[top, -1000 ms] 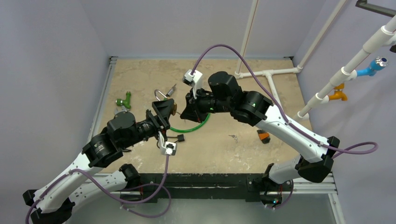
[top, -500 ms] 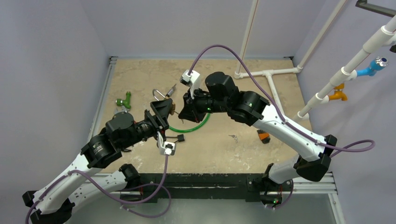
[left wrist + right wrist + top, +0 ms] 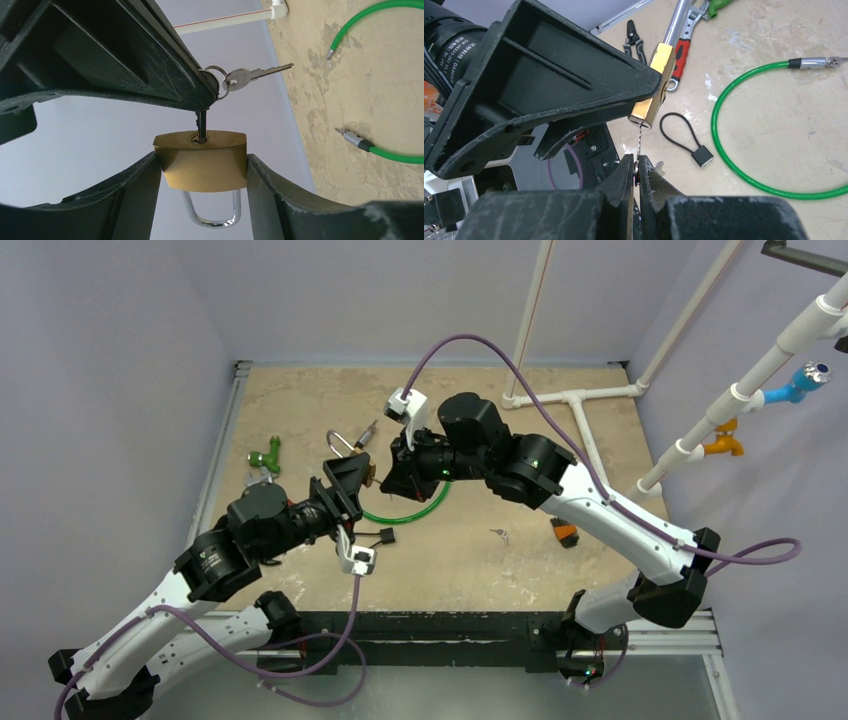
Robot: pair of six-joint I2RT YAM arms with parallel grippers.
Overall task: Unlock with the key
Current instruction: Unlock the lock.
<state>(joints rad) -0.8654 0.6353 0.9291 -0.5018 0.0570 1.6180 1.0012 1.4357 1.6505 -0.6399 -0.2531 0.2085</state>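
A brass padlock (image 3: 200, 170) with a silver shackle sits clamped between the two fingers of my left gripper (image 3: 202, 159), held up above the table. The keyhole faces my right gripper (image 3: 636, 165). That gripper is shut on the head of a key (image 3: 640, 140), and the key's blade (image 3: 201, 125) stands in the keyhole. A spare key (image 3: 255, 75) hangs off the ring beside the right fingers. In the top view the two grippers meet at the padlock (image 3: 372, 475), over the left middle of the table.
A green cable loop (image 3: 410, 508) lies under the grippers, with a small black loop lock (image 3: 380, 535) beside it. A wrench with a red grip (image 3: 676, 35), a green fitting (image 3: 266, 455), loose keys (image 3: 499, 534), an orange item (image 3: 565, 532) and white pipes (image 3: 570, 397) lie around.
My right arm has edged slightly left toward the padlock. The left arm has barely moved, and both grips are unchanged.
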